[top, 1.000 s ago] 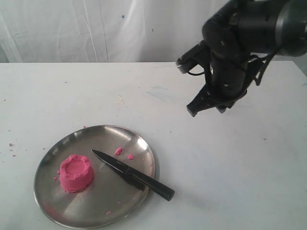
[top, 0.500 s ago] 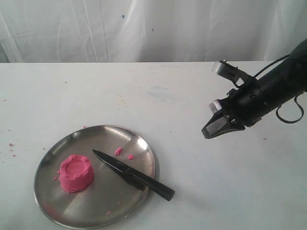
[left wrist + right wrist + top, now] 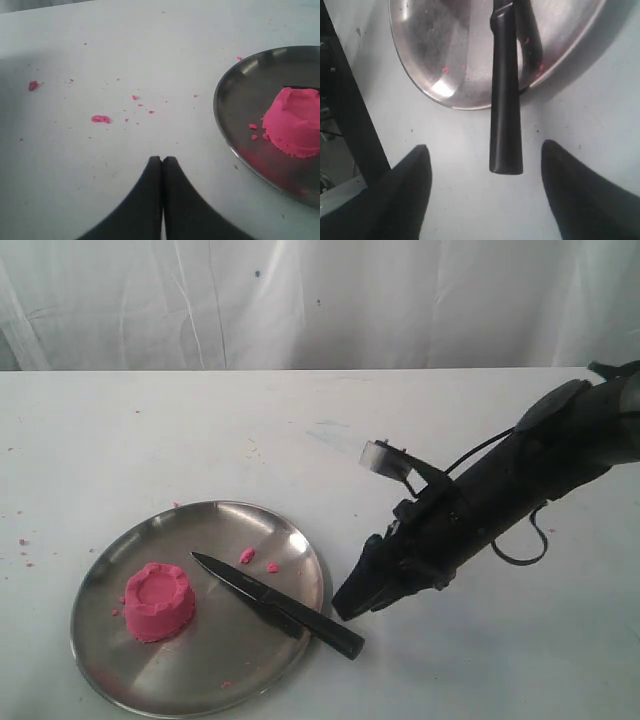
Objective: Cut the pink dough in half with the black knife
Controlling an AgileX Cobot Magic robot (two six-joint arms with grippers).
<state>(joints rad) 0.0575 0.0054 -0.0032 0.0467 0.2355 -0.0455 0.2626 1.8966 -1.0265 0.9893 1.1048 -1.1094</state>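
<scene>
Right gripper [image 3: 485,187] jaws spread wide, just short of black knife [image 3: 278,604] handle at lower centre; left gripper [image 3: 162,161] jaws closed; pink dough [image 3: 158,601] whole on plate [image 3: 180,685].

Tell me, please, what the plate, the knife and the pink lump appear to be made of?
The plate looks like polished steel: silvery, with soft reflections and a bright glint on the rim. The black knife is matte black throughout; its handle is probably plastic, and the blade material can't be told. The pink dough looks like soft, grainy modelling dough, with a moulded scalloped rim and crumbs shed around it.
</scene>
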